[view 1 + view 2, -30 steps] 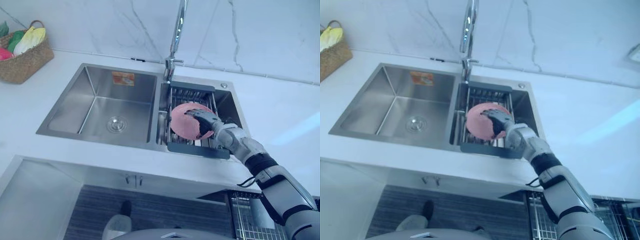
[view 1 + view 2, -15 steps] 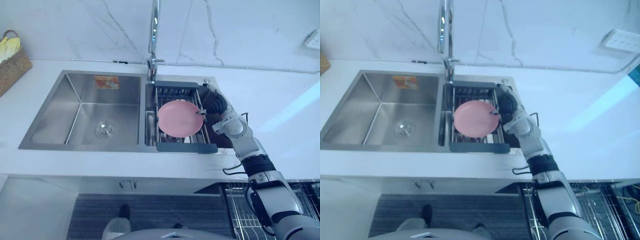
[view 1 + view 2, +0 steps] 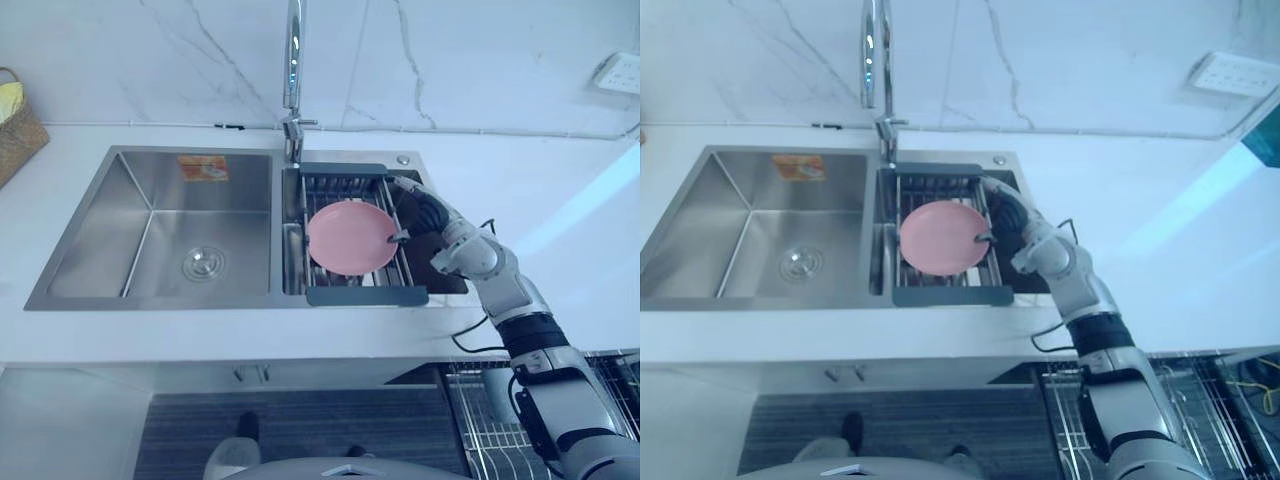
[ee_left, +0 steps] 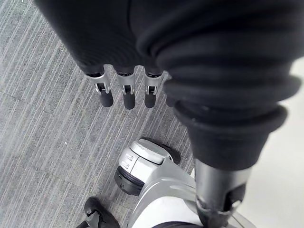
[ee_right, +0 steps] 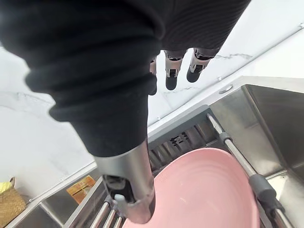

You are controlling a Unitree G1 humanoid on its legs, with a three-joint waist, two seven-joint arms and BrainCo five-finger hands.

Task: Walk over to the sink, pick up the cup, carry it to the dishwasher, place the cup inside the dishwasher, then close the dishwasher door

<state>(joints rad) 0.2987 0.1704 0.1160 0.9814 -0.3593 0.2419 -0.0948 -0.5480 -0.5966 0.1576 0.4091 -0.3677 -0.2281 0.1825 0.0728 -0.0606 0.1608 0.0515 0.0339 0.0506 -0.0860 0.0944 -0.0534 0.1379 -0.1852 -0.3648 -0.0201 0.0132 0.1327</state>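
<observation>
Counter (image 3: 560, 170) spreads white to the right of my right hand (image 3: 425, 215), and the double sink (image 3: 150, 230) is set into it on the hand's thumb side. A rack (image 3: 365, 296) spans the basin nearest the hand, and the pink plate (image 3: 345, 238) rests in it just beside the palm. The fingers are straight and loosely apart, holding nothing. The thumb tip reaches the plate's rim, but I cannot tell if it touches. My left hand (image 4: 124, 92) hangs over the floor (image 4: 42, 133), fingers straight, empty.

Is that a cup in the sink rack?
No, the dish rack over the right basin holds a pink plate, not a cup.
</observation>
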